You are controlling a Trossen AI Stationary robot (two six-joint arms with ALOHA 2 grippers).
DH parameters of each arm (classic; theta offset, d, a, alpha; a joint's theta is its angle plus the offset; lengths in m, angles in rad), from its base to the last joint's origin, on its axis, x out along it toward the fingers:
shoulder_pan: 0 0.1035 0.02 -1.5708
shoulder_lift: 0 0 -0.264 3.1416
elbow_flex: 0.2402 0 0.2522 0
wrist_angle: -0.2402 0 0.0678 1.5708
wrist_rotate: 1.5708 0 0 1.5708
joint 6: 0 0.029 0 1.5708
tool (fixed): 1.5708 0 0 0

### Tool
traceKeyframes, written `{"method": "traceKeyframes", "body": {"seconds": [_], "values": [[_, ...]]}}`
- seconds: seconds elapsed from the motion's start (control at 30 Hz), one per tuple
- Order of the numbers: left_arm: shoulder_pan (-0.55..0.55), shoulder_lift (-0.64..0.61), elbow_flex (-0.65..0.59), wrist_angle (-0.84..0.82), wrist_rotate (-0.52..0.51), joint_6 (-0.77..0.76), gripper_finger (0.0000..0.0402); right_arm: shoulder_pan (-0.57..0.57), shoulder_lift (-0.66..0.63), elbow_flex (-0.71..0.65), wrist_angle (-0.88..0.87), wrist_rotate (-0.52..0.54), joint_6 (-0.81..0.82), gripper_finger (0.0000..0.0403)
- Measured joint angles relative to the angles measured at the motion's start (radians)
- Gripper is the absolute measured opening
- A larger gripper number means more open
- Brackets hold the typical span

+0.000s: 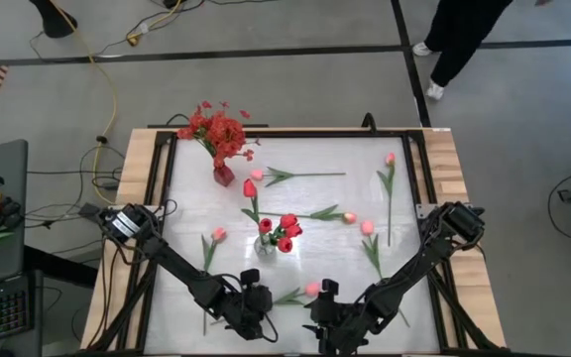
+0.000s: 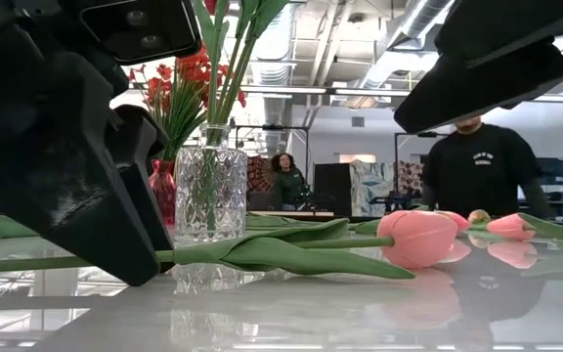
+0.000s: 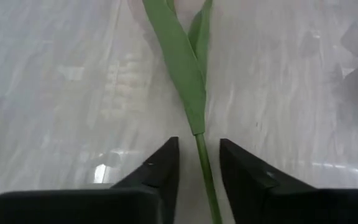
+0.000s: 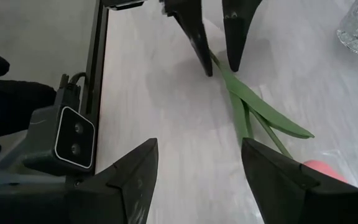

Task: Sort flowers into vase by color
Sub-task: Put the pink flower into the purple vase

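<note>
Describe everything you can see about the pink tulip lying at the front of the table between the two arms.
The pink artificial tulip lies flat on the glossy white table, its rounded bud pointing toward the right arm. A thin green stem with long, smooth, plastic-looking leaves runs toward the left arm. The left tool straddles the stem just below the leaves, fingers either side, not yet clamped. The right tool hovers open nearby, not touching it.

A pink tulip lies flat, its thin green stem running between the left jaws, leaves and bud beyond them toward the right jaws. Further off, red tulips stand upright in a clear vase, and other pink tulips lie scattered.
</note>
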Motion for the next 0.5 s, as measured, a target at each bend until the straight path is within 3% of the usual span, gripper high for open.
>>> {"method": "traceKeyframes", "body": {"seconds": [0.23, 0.5], "values": [[0.0, 0.0, 0.0, 0.001, 0.005, 0.0, 0.0008, 0.0, 0.0, 0.0, 0.0, -0.004, 0.015, 0.0258], [0.011, 0.0, 0.0, 0.001, 0.007, 0.015, 0.0002, 0.015, 0.0, 0.0, 0.0, -0.006, 0.042, 0.0258]]}}
